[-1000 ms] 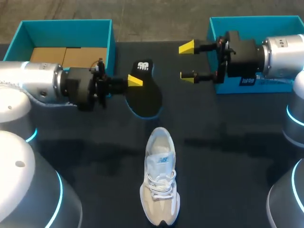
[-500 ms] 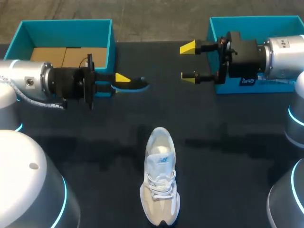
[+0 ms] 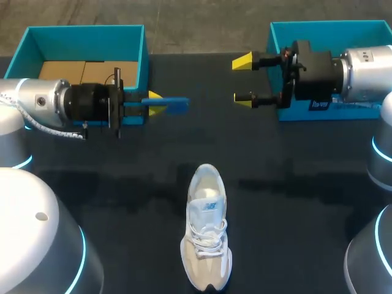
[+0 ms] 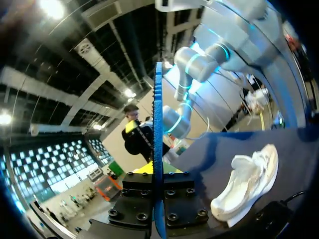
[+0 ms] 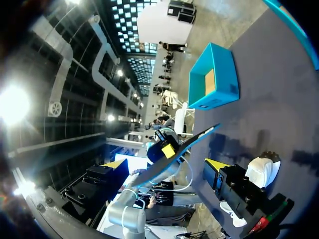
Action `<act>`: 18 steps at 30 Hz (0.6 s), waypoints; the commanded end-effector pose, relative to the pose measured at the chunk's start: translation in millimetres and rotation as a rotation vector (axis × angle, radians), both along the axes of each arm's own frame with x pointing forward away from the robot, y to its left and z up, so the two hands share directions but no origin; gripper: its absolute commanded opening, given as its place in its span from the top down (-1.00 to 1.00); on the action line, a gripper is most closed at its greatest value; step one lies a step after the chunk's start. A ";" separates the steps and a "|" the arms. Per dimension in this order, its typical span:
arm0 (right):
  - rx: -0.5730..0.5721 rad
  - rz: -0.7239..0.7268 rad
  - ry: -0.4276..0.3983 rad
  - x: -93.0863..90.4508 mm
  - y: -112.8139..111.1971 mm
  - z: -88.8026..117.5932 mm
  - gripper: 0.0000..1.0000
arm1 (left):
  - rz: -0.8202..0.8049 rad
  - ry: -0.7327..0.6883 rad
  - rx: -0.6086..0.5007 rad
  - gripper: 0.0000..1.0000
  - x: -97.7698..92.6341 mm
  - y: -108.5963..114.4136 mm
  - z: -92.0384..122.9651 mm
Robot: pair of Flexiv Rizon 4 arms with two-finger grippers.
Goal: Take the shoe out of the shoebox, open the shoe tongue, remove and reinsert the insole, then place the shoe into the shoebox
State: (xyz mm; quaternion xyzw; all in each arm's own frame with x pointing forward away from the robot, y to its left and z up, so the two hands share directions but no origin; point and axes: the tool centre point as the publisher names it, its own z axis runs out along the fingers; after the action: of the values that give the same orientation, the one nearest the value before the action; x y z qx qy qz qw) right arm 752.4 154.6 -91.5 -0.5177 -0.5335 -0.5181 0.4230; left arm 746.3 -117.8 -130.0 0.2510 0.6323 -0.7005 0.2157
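Left end effector (image 3: 154, 104) clamped on insole (image 3: 174, 103), held edge-on above desk (image 3: 294, 196). Right end effector (image 3: 244, 79) wide open, empty. One shoe (image 3: 207, 226) upright mid-desk. Two blue boxes at back: left box (image 3: 86, 29), right box (image 3: 324, 26).

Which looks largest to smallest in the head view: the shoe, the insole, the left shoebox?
1. left shoebox
2. shoe
3. insole, seen edge-on as a thin blue strip, so this view understates its real size.

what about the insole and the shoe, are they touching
Apart. Head view: the insole is held in the left jaws, with bare table between it and the shoe.
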 end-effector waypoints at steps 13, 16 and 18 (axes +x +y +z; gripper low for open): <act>-0.001 -0.003 0.000 -0.3 1.8 -0.7 -1.00 | -0.134 1.395 -0.139 1.00 0.8 -0.8 13.7; -0.001 -0.003 0.000 -0.3 1.8 -0.7 -1.00 | -0.148 1.570 -0.145 1.00 2.6 -3.2 11.7; -0.001 -0.003 0.000 -0.3 1.8 -0.7 -1.00 | -0.144 1.654 -0.152 1.00 4.5 -4.7 9.1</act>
State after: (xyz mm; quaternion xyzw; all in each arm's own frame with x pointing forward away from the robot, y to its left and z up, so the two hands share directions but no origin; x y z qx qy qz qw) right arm 752.2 154.4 -91.7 -0.5177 -0.5337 -0.5180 0.4228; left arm 747.7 -118.0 -116.8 0.0379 0.6380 -0.7691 0.0018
